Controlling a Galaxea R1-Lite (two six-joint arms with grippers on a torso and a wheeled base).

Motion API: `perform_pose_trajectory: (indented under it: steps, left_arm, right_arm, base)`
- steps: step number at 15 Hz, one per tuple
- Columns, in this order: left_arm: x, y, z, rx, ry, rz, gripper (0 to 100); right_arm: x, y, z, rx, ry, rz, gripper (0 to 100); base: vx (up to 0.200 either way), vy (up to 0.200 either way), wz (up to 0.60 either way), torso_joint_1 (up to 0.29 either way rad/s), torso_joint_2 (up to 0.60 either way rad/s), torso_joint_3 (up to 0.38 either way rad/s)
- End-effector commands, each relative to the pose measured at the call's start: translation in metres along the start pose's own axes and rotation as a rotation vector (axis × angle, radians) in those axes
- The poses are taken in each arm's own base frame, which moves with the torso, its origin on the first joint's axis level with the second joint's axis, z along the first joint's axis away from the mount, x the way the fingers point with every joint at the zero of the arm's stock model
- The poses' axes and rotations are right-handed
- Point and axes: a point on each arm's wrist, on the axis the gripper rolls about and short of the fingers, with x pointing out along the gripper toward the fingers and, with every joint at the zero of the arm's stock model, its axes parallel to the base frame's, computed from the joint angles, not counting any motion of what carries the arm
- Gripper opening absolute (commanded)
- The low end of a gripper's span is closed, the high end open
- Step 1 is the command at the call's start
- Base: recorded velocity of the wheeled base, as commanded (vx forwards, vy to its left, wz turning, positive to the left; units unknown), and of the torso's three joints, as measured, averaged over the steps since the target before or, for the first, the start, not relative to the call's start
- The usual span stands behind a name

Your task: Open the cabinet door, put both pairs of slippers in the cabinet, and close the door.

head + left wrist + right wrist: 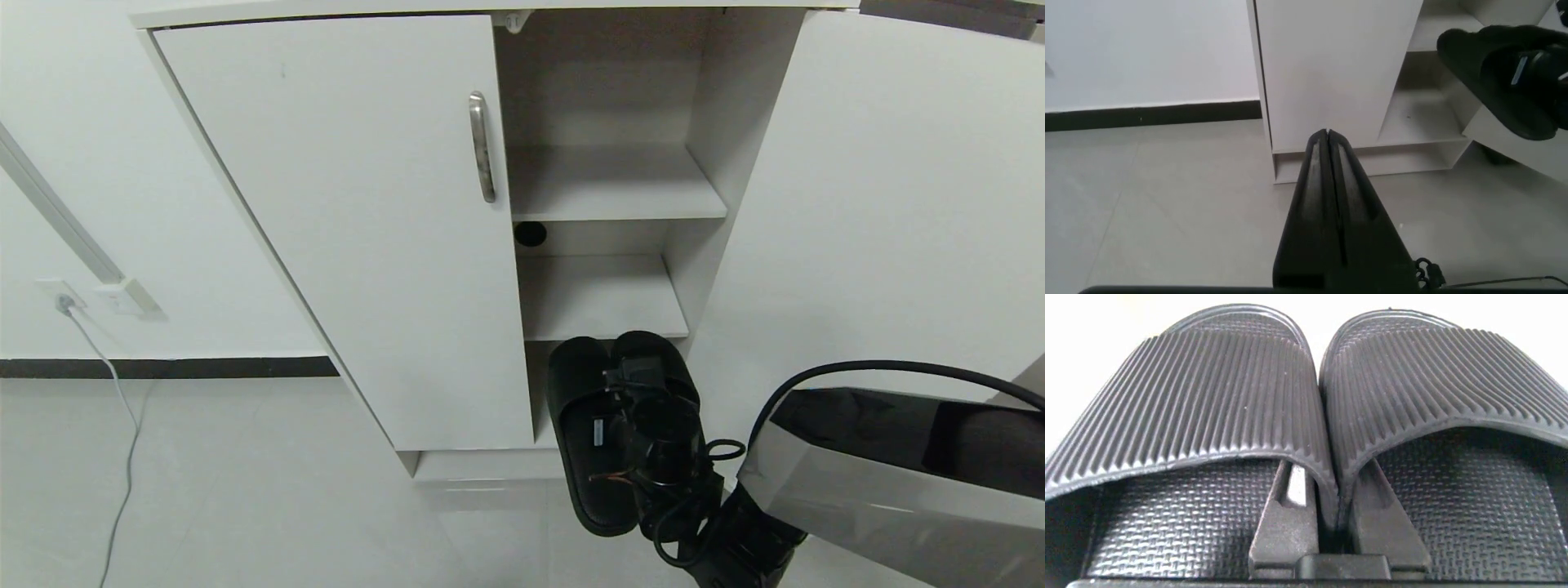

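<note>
Your right claw (1327,502) is pinching the pair of black slippers (1233,400) by the two inner strap edges, one finger tucked under each strap and the straps squeezed together between them. That looks like a decent hold, but it's only strap rubber, so I'd keep the squeeze steady and not jerk anything.

In the head view the slippers (589,425) hang toes-first just in front of the cabinet (735,122), at the mouth of the middle compartment, just above the level of the lower shelf (600,298). My take is that you're mid-placement: go straight in and keep the soles flat. Watch the toes against that shelf's front edge, and the closed door (343,229) on the left side. Only let go once the soles sit on the compartment floor, then back out along the same line so the straps don't catch.

Pose-wise, the right arm comes in from the lower right, wrist roughly level and pointing into the opening, with the open door (882,204) swung out right beside it. I'd mind the elbow there.

Your left claw (1327,140) is pressed together with nothing in it, parked low over the floor (1167,204) and aimed at the cabinet base.
</note>
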Motion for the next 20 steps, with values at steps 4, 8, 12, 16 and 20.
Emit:
perform_pose_trajectory:
  steps: [4,8,12,16,20]
  left_arm:
    - [0.000,0.000,0.000,0.000,0.002,0.000,0]
    - [0.000,0.000,0.000,0.000,0.002,0.000,0]
    - [0.000,0.000,0.000,0.000,0.002,0.000,0]
    - [0.000,0.000,0.000,0.000,0.002,0.000,0]
    - [0.000,0.000,0.000,-0.001,0.001,0.000,0]
  right_arm:
    - [0.001,0.001,-0.009,-0.011,0.010,-0.002,0]
    - [0.001,0.001,-0.008,-0.008,0.007,-0.003,0]
    - [0.001,-0.001,0.001,-0.001,-0.011,-0.006,0]
    - [0.002,-0.001,-0.001,-0.005,-0.009,-0.009,0]
    - [0.002,-0.002,-0.001,-0.006,-0.007,-0.011,0]
  base:
    - [0.000,0.000,0.00,0.000,0.00,0.000]
    - [0.000,0.000,0.00,0.000,0.00,0.000]
    - [0.100,0.000,0.00,0.001,0.00,0.001]
    - [0.200,0.000,0.00,0.001,0.00,-0.001]
    - [0.150,0.000,0.00,0.002,0.00,0.001]
